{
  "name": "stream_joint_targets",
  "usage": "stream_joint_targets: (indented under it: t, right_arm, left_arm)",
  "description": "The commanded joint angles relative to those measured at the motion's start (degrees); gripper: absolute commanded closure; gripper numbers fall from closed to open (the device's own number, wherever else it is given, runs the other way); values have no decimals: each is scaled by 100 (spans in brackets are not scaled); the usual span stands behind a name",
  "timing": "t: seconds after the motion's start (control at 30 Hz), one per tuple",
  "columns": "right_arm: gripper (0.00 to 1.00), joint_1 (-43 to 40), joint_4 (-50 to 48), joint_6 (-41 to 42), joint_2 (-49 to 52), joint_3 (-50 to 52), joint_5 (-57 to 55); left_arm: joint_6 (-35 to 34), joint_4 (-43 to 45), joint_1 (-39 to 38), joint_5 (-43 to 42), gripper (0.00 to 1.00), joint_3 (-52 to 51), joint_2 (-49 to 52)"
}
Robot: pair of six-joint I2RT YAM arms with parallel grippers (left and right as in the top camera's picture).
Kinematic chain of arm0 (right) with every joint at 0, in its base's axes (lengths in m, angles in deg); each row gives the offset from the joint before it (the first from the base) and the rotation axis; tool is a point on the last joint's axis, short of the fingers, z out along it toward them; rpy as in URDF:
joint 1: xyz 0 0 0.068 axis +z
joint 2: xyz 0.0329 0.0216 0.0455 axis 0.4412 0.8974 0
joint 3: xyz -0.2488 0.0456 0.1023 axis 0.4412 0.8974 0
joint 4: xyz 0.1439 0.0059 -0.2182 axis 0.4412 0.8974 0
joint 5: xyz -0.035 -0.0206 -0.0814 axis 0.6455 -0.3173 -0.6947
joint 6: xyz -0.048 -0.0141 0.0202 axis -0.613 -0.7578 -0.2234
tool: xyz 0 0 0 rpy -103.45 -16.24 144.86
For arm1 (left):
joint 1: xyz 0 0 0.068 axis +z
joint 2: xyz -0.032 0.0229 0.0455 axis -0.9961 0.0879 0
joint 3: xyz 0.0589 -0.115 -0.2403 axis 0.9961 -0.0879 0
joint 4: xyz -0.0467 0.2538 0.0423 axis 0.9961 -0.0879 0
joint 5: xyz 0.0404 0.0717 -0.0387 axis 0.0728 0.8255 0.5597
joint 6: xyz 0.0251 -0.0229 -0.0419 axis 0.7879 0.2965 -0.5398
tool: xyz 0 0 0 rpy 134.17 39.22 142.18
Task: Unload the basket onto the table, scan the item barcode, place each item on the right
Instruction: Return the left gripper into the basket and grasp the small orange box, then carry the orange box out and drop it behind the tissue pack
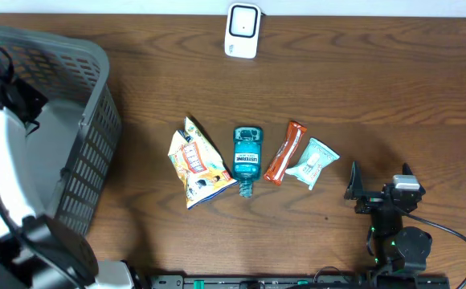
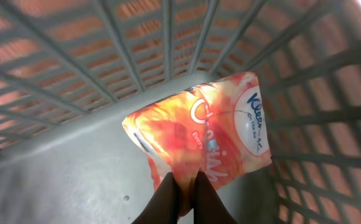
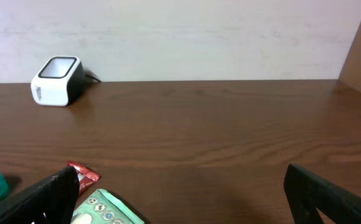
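The left claw [image 2: 183, 182] was coming up out of the grey basket [image 2: 75, 68] at the left end of the worktop [image 1: 361, 88], its two dark fingers pressed together on the near edge of an orange tissue pack [image 2: 199, 127]. The pack hung tilted above the basket floor, with its blue brand lettering on the right end; no barcode showed on the visible face. The white scanner [image 1: 242, 30] stood at the far edge of the worktop, well apart from the basket. Four more items lay in a row near the middle of the worktop: a chip bag [image 1: 194, 163], a teal mouthwash bottle [image 1: 247, 156] just beside it, an orange snack bar [image 1: 285, 152], and a pale green packet [image 1: 312, 162] touching the bar's lower end. The right claw [image 3: 179, 174] sat raised at the near right of the worktop, its fingers spread wide apart and holding nothing, facing the scanner across the bare wood with the green packet just ahead of its left finger.
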Motion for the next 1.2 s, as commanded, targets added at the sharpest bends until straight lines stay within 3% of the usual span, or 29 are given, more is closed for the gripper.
stream_joint_targets:
  t: [0.0, 0.37, 0.53, 0.63, 0.83, 1.17]
  right_arm:
    - [1, 26, 17, 74, -26, 7, -7]
    - [1, 26, 17, 74, -26, 7, -4]
    - [1, 26, 17, 74, -26, 7, -7]
    - [1, 26, 17, 74, -26, 7, -7]
    - [1, 26, 20, 74, -26, 7, -7]
    - [1, 26, 20, 74, -26, 7, -7]
  left_arm:
    - [-302, -98, 28, 24, 93, 22, -562]
    - [-446, -74, -127, -920, 93, 22, -2184]
    - [-444, 7, -636, -1799, 93, 22, -2621]
    - [-444, 7, -1215, -1899, 93, 22, -2706]
    - [-444, 55, -2881, -1895, 93, 17, -2361]
    - [-446, 693, -4669, -1897, 93, 15, -809]
